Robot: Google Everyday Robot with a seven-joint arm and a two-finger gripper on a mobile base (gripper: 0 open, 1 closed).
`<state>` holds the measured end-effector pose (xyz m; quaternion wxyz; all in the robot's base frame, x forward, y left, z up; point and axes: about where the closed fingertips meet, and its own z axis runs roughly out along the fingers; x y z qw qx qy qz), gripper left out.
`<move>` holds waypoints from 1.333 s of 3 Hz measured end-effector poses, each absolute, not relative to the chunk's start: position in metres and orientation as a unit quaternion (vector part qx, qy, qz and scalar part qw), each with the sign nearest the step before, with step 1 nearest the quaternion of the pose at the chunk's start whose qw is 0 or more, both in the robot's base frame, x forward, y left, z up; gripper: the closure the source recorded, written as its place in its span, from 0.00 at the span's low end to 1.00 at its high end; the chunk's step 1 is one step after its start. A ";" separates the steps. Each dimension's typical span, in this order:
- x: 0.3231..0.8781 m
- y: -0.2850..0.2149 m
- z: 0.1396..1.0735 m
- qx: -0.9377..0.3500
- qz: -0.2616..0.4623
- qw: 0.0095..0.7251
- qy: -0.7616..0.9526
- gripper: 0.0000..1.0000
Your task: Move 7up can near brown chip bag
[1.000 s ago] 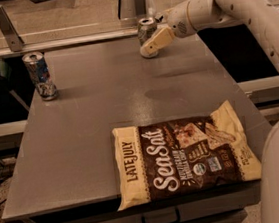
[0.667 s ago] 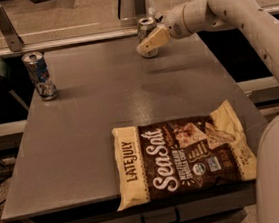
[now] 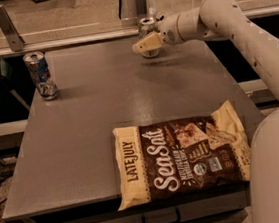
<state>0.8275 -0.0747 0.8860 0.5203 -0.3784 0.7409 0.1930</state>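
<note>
Cream-white and angled in from the right, reaches to the far edge of the grey table (image 3: 82,140) with the gripper (image 3: 142,41) right at the upright 7up can (image 3: 146,27); cannot tell whether clamped on it or only set alongside. Stands well apart from the brown chip bag (image 3: 180,161), flat at the near right edge, label up. Shares the tabletop with a second silver can (image 3: 41,77), blue-and-red marked, upright at far left.

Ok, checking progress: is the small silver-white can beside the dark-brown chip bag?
No, the can stands by the gripper at the far edge, the bag up front.
</note>
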 end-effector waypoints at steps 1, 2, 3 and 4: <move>0.832 -0.075 0.882 -0.368 0.204 0.522 0.742 0.41; 0.830 -0.076 0.884 -0.361 0.218 0.523 0.741 0.65; 0.814 -0.082 0.904 -0.370 0.226 0.531 0.728 0.88; 0.786 -0.099 0.928 -0.380 0.216 0.530 0.727 1.00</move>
